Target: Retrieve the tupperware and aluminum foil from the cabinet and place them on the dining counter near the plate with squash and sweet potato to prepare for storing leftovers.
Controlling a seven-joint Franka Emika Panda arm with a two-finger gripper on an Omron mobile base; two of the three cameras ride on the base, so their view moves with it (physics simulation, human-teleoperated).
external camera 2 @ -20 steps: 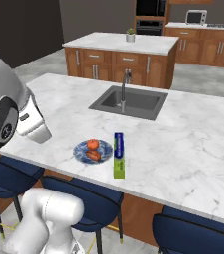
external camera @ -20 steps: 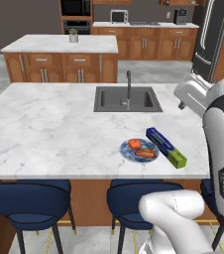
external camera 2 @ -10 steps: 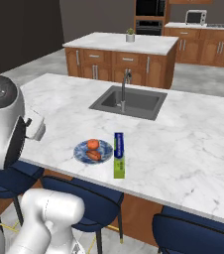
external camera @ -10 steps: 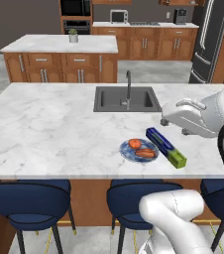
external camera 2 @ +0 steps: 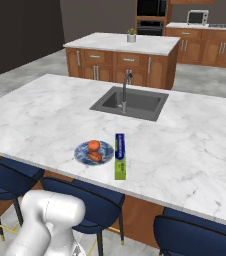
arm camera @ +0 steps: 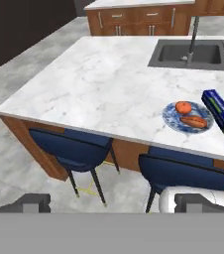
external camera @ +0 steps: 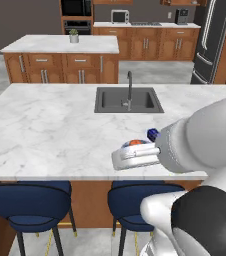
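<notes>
Right base view, left to right: the dining counter [external camera 2: 45, 112] spans the frame, with blue stools [external camera 2: 7, 175] under its near edge at lower left. The plate [external camera 2: 82, 155] sits left of centre near that edge, carrying an orange squash [external camera 2: 94, 145] and a sweet potato [external camera 2: 93, 156]. The aluminum foil [external camera 2: 119, 155] lies just beside the plate on its right, long axis running away from the camera, lime-green end nearest the edge. The inset sink [external camera 2: 129, 102] and faucet [external camera 2: 125, 90] occupy the upper centre. Beyond, at top centre, stands the smaller island [external camera 2: 122, 52] with a potted plant [external camera 2: 131, 34]; a microwave [external camera 2: 197, 17] is at upper right.

White lettering runs along the foil box, too small for me to read.

Hand view: my gripper [arm camera: 119, 202] looks across the stools toward the counter; its two tips stand at the lower left and lower right of the frame, spread fully apart, with nothing between them and touching nothing. Plate and foil lie at right of centre.
</notes>
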